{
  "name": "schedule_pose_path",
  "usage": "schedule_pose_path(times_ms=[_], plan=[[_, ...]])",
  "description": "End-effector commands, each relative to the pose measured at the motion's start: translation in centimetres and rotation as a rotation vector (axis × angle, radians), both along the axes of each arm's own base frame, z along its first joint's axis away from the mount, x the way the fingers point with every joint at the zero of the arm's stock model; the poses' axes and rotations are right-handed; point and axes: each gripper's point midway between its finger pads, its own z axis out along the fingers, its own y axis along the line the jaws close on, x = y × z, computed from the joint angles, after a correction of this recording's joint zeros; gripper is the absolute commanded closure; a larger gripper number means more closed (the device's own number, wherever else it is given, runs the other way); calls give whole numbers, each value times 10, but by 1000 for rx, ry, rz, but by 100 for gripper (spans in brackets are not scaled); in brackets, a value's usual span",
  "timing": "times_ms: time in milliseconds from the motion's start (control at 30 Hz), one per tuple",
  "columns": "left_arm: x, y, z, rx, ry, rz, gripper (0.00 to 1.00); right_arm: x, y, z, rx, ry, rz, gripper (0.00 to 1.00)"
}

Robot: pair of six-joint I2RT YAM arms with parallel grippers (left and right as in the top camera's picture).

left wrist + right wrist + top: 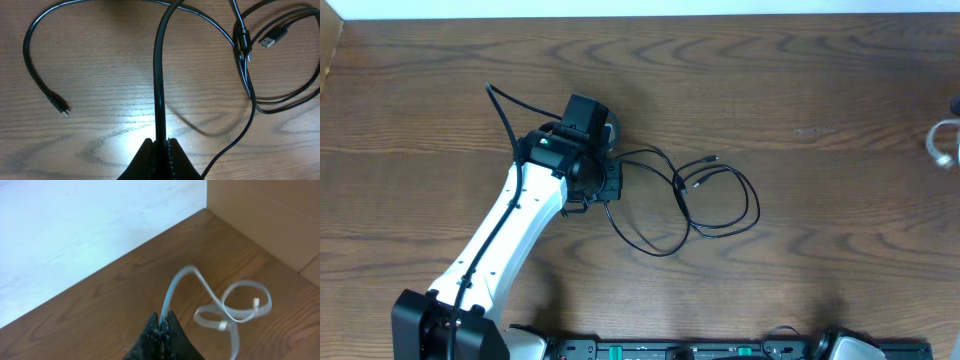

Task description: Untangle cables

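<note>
My left gripper [161, 146] is shut on a black cable [159, 75] that runs straight up from the jaws. In the overhead view this gripper [608, 185] sits at the left end of the black cables [720, 225], which lie in loose overlapping loops at the table's middle. A second black strand arcs left and ends in a small plug [63, 109]. A USB plug [272, 39] lies at the upper right where strands cross. My right gripper [162, 322] is shut on the white cable [235, 305], which hangs in loops above the wood. The white cable also shows at the overhead view's right edge [942, 145].
The left arm's own black cable [500, 105] arches behind it. A cardboard wall [270, 220] and a white surface [75, 230] border the table's far corner by the right gripper. The arm bases [670, 350] sit along the front edge.
</note>
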Motion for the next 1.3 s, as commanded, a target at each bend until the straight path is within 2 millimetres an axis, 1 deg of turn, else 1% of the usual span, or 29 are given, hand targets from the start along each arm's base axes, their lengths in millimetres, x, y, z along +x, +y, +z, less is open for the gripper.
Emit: schedule_pose_path(times_ms=[0, 100, 233, 300, 367, 467, 633, 700, 767, 800, 900, 967, 1033, 1067, 1100, 1133, 1267], plan=[[-1, 2, 0, 8, 1, 15, 92, 8, -9, -8, -18, 38, -6, 99], [-1, 2, 0, 8, 1, 15, 93, 18, -14, -28, -36, 108, 14, 99], [-1, 2, 0, 8, 2, 16, 93, 26, -31, -61, -47, 219, -40, 99], [-1, 2, 0, 7, 2, 15, 93, 29, -40, -74, -53, 261, -69, 99], [-1, 2, 0, 7, 2, 15, 93, 32, -46, -83, -51, 284, -84, 99], [-1, 2, 0, 7, 2, 15, 93, 33, -58, -91, -43, 295, -107, 99], [-1, 2, 0, 7, 2, 16, 92, 25, -87, -84, -48, 255, -178, 99], [-1, 2, 0, 6, 4, 24, 92, 22, -90, -86, -24, 252, -171, 99], [-1, 2, 0, 5, 5, 29, 93, 25, -78, -92, 43, 248, -97, 97], [-1, 2, 0, 5, 5, 30, 92, 28, -67, -97, 89, 247, -40, 92], [-1, 2, 0, 5, 5, 30, 93, 29, -30, -110, 214, 272, 115, 89], [-1, 2, 0, 5, 4, 30, 93, 24, -6, -122, 276, 321, 211, 80], [-1, 2, 0, 5, 5, 29, 93, 13, 12, -139, 326, 403, 264, 65], [-1, 2, 0, 5, 5, 30, 92, 10, 15, -144, 332, 428, 270, 62], [-1, 2, 0, 5, 5, 30, 92, 5, 19, -153, 343, 463, 280, 57], [-1, 2, 0, 5, 5, 30, 92, -1, 26, -167, 369, 507, 286, 51], [-1, 2, 0, 4, 5, 32, 92, -12, 37, -203, 419, 579, 285, 47]])
